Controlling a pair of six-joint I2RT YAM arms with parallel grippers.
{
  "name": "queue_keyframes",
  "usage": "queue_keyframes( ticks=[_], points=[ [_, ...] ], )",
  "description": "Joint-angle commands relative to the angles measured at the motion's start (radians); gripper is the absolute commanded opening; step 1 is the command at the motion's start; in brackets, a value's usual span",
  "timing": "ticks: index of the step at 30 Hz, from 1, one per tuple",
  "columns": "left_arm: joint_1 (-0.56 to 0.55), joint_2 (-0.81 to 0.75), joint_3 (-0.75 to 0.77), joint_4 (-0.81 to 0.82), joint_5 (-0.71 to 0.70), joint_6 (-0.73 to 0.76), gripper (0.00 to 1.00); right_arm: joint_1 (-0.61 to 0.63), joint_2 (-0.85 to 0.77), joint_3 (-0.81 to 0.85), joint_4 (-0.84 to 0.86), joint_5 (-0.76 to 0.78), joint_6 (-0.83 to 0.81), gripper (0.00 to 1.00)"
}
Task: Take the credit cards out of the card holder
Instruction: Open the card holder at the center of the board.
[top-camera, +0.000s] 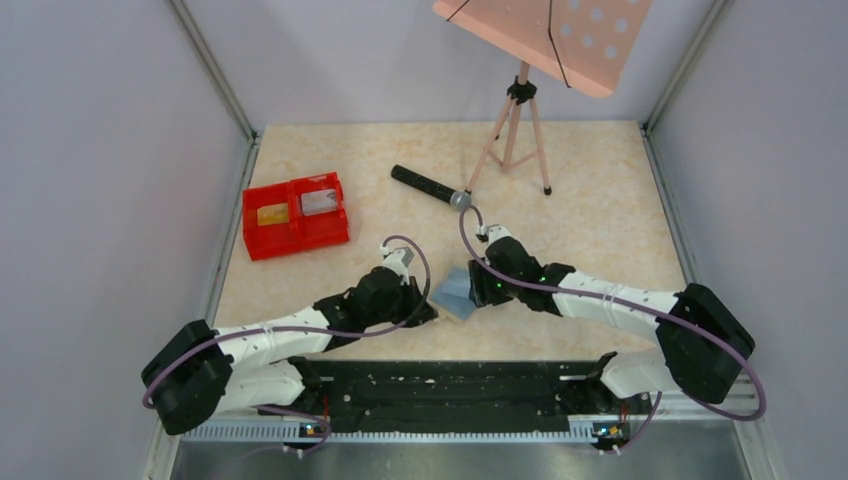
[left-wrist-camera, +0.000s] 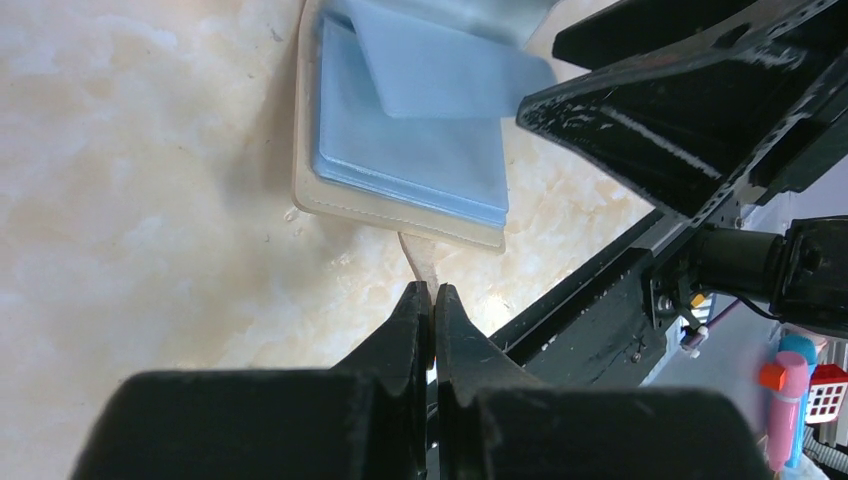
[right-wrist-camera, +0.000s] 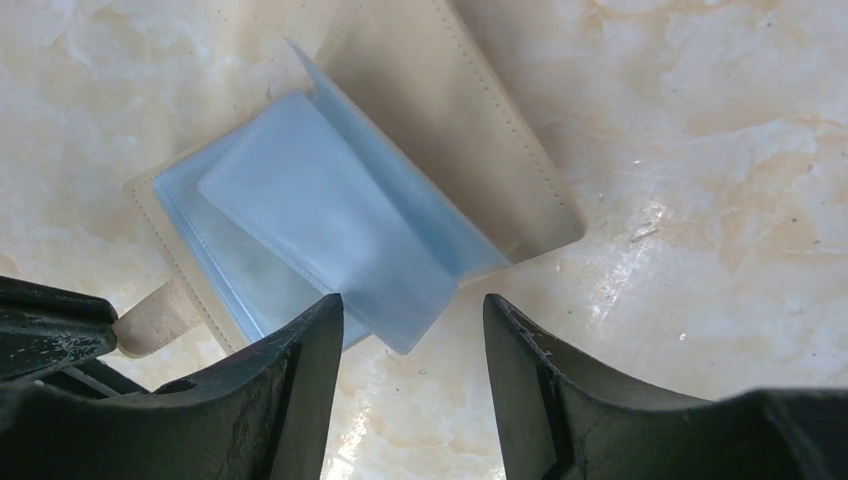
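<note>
The beige card holder (top-camera: 453, 290) lies open on the table between my two grippers, its clear blue sleeves fanned out (left-wrist-camera: 410, 150) (right-wrist-camera: 330, 210). My left gripper (top-camera: 428, 310) (left-wrist-camera: 433, 292) is shut on the holder's beige closing tab (left-wrist-camera: 418, 258), which also shows in the right wrist view (right-wrist-camera: 150, 322). My right gripper (top-camera: 480, 288) (right-wrist-camera: 412, 305) is open just above the holder, with the corner of a loose sleeve between its jaws and untouched. A gold credit card (top-camera: 272, 214) and a silvery grey card (top-camera: 318, 202) lie in the red tray.
The red two-compartment tray (top-camera: 296, 236) stands at the left rear. A black cylinder with a grey ball end (top-camera: 425, 184) lies behind the holder. A tripod (top-camera: 512, 135) carrying a pink perforated board (top-camera: 560, 35) stands at the rear. A black rail (top-camera: 450, 385) runs along the front edge.
</note>
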Motion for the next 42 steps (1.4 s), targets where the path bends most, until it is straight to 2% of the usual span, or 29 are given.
queue_keyframes(
  ticks=[1, 7, 14, 17, 24, 27, 32, 42],
  points=[
    [0.002, -0.012, -0.010, 0.041, 0.002, 0.003, 0.00, 0.003, -0.039, 0.023, -0.007, 0.076, 0.019, 0.52],
    [0.002, -0.005, -0.015, 0.045, 0.002, 0.000, 0.00, -0.003, -0.062, 0.047, -0.058, 0.149, 0.048, 0.49],
    [0.002, -0.019, -0.010, 0.051, 0.004, -0.004, 0.00, -0.005, -0.064, 0.169, -0.241, 0.229, 0.108, 0.50],
    [0.002, -0.023, -0.006, 0.049, 0.002, -0.001, 0.00, -0.004, -0.090, 0.185, -0.223, 0.181, 0.109, 0.50],
    [0.002, -0.023, -0.002, 0.057, 0.004, 0.002, 0.00, -0.005, -0.118, 0.138, -0.047, -0.117, 0.009, 0.51],
    [0.002, -0.018, 0.003, 0.055, 0.006, 0.005, 0.00, -0.005, -0.080, 0.119, -0.008, -0.192, -0.012, 0.56],
    [0.002, -0.022, 0.007, 0.048, 0.005, 0.008, 0.00, -0.005, -0.009, 0.112, 0.017, -0.229, -0.039, 0.63],
    [0.002, -0.036, 0.011, 0.033, -0.012, 0.013, 0.00, -0.004, 0.078, 0.101, 0.047, -0.220, -0.093, 0.67]
  ],
)
